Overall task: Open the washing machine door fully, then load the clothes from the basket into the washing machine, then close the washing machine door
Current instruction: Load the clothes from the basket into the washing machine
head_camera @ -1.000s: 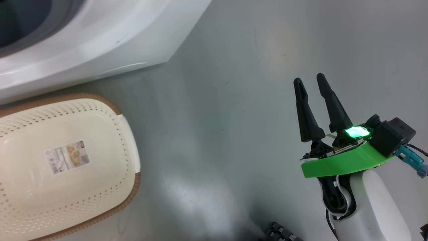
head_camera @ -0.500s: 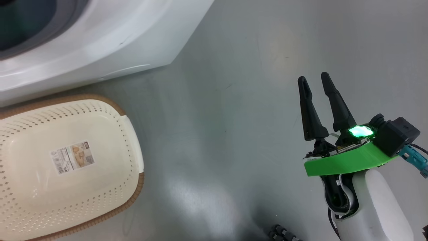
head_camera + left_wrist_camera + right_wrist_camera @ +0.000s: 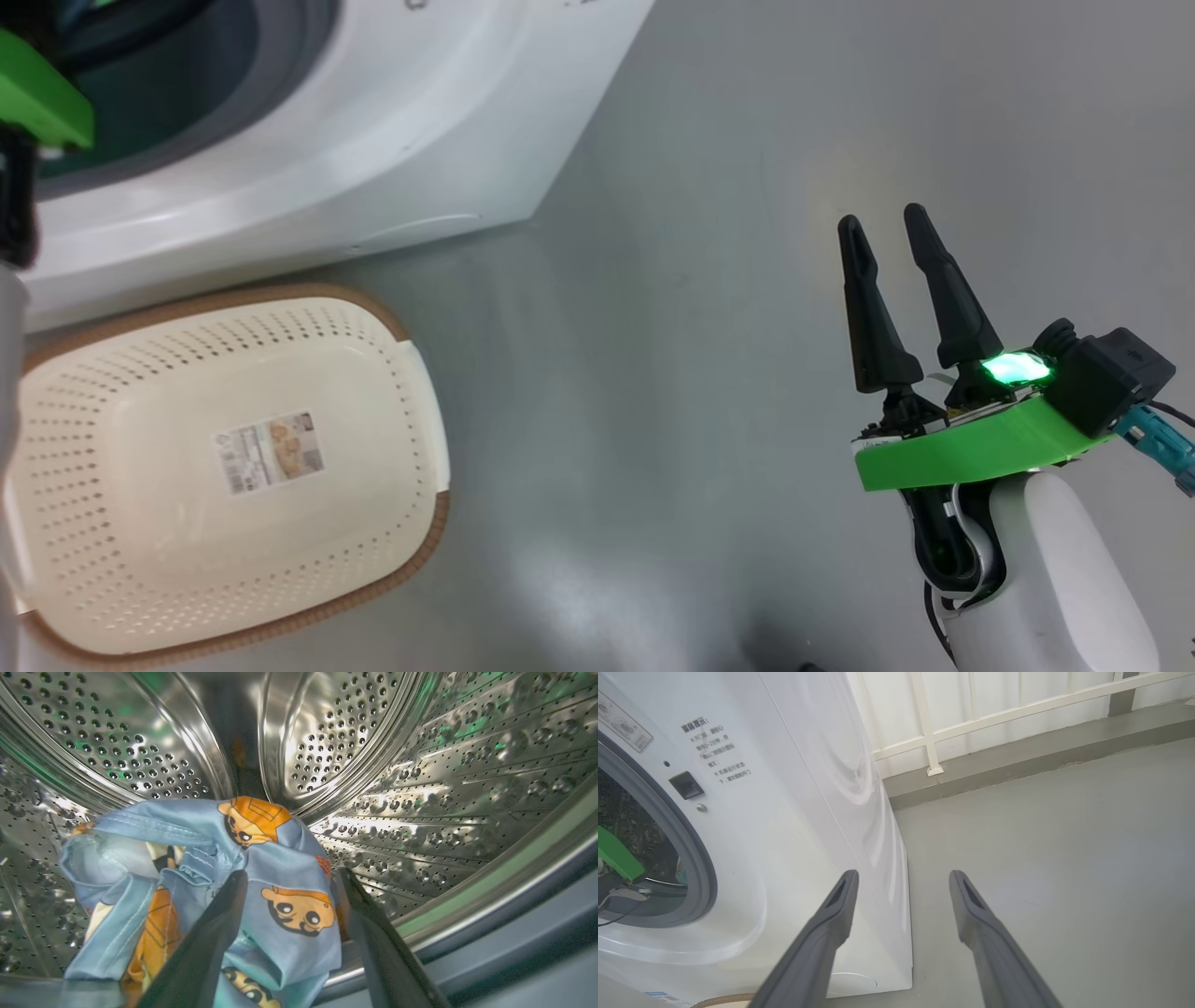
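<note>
Clothes (image 3: 280, 858) lie in the washer (image 3: 373, 140) drum (image 3: 444, 765).
Left pincer (image 3: 292, 873) is open, fingers either side of the bunched cloth; right pincer (image 3: 881, 218) is open above the floor (image 3: 653, 373); basket (image 3: 425, 420) sits just before the washer.

Light blue clothes (image 3: 154, 821) with orange-brown bears (between dark fingers of the left gripper (image 3: 292, 873)), cream perforated basket (image 3: 121, 392), white washing machine (image 3: 373, 140)

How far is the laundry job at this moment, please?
Done: the basket lies empty, only its label inside, and the clothes sit in the drum of the washing machine. In hand: the left gripper is open around them, inside the drum. Left: draw that arm out and close the door; the right gripper hangs open.
</note>
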Robot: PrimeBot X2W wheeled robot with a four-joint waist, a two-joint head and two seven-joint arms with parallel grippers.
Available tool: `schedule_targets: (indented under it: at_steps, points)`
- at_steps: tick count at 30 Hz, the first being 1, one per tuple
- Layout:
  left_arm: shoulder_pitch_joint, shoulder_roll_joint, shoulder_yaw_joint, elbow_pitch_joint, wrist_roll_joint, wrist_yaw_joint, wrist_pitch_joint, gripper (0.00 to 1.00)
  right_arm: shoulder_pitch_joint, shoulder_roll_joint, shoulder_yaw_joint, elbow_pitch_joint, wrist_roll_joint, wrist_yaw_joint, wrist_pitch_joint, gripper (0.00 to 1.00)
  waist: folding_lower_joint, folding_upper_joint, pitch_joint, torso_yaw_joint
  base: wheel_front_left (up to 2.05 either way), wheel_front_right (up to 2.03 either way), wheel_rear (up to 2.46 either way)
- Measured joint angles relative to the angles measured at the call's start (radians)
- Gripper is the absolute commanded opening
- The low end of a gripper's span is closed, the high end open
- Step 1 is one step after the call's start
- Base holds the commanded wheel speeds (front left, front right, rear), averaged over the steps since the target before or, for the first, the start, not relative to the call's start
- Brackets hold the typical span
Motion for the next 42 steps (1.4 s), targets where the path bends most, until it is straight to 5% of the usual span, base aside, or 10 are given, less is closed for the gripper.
schedule_targets:
  at_steps: [20, 42]
  points:
    - [0.453, 0.004, 0.127, -0.465, 0.044, 0.020, -0.007, 1.00, 0.022, -0.051, 0.001, 0.041, 0.001, 0.000, 0.000, 1.00, 0.0000, 0.0000, -0.173, 0.092, 0.00, 0.00, 0.00]
    - [0.942, -0.023, 0.260, -0.789, 0.081, 0.063, -0.007, 1.00, 0.109, -0.111, 0.034, 0.087, 0.027, 0.000, 0.000, 1.00, 0.0000, 0.0000, -0.388, 0.187, 0.00, 0.00, 0.00]
